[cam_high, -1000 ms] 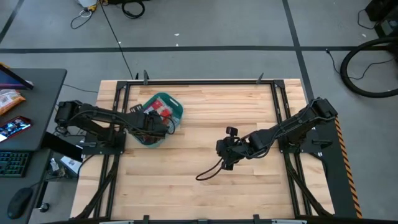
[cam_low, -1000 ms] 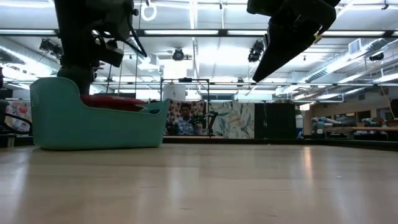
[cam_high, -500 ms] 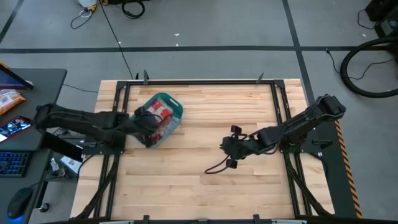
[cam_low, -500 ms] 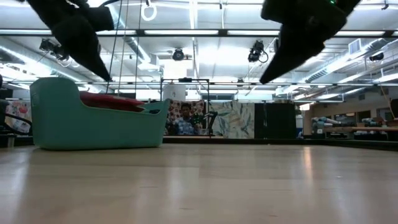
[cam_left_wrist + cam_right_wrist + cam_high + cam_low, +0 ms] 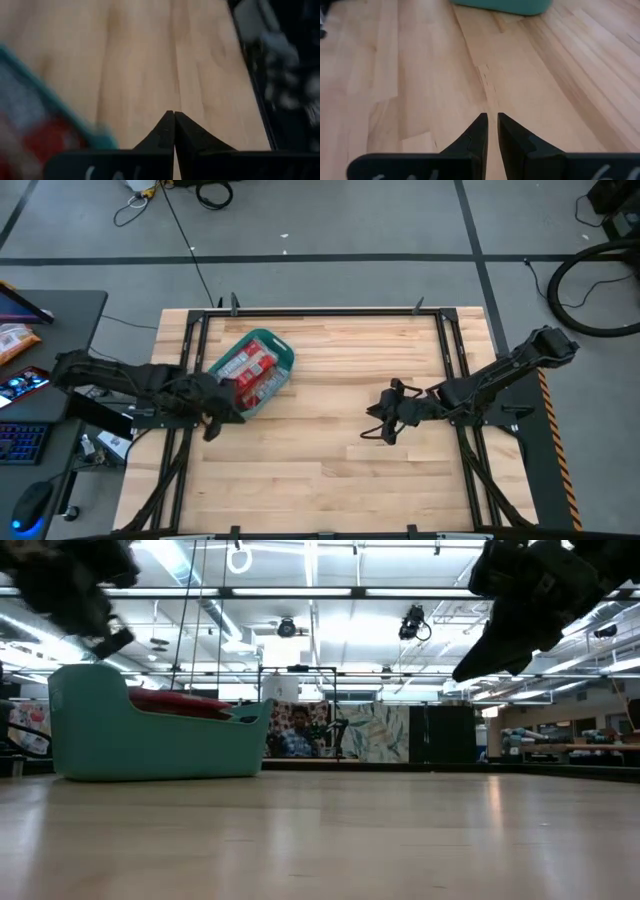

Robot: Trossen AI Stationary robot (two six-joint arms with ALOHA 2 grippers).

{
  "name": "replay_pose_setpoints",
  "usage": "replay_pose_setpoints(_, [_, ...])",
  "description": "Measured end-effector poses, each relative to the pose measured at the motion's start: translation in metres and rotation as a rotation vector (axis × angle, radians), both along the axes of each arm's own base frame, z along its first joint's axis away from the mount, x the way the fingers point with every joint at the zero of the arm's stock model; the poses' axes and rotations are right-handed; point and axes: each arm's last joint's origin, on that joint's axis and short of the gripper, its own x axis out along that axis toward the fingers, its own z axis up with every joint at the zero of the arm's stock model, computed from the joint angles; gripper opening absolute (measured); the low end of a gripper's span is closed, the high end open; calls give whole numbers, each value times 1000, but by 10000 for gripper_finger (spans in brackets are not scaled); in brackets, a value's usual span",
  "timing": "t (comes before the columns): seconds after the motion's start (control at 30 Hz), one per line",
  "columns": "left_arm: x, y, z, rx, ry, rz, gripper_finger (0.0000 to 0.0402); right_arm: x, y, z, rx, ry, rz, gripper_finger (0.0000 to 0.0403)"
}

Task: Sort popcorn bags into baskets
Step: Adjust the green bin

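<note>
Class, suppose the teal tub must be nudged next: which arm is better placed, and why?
Left, probably. The left gripper hangs just beside the tub holding the popcorn bags, fingers shut and empty. The right gripper is mid-table, well away.

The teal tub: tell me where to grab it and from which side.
Pinch the tub's rolled rim from above, probably at its low end wall nearest the table centre, one finger inside and one outside. The popcorn bags lie below the rim there, and the right gripper has bare table to cross. The left gripper sits by the other end.
</note>
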Motion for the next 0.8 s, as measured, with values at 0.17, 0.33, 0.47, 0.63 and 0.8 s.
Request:
replay_pose_setpoints(0.17, [-14, -7, -4, -33, 203, 13, 6, -2, -1, -1, 21, -49, 4, 48])
replay_pose_setpoints(0.33, [-26, -6, -14, 48, 404, 112, 6, -1, -1, -2, 25, -50, 17, 48])
replay_pose_setpoints(0.47, [-28, -3, -22, 178, 490, 211, 6, 1, -1, -2, 23, -57, 22, 48])
replay_pose_setpoints(0.63, [-15, -4, -26, 233, 472, 300, 6, 2, -3, -1, 20, -68, 21, 48])
replay_pose_setpoints(0.8, [-1, -2, -33, 340, 461, 416, 6, 3, -2, 0, 23, -83, 22, 48])
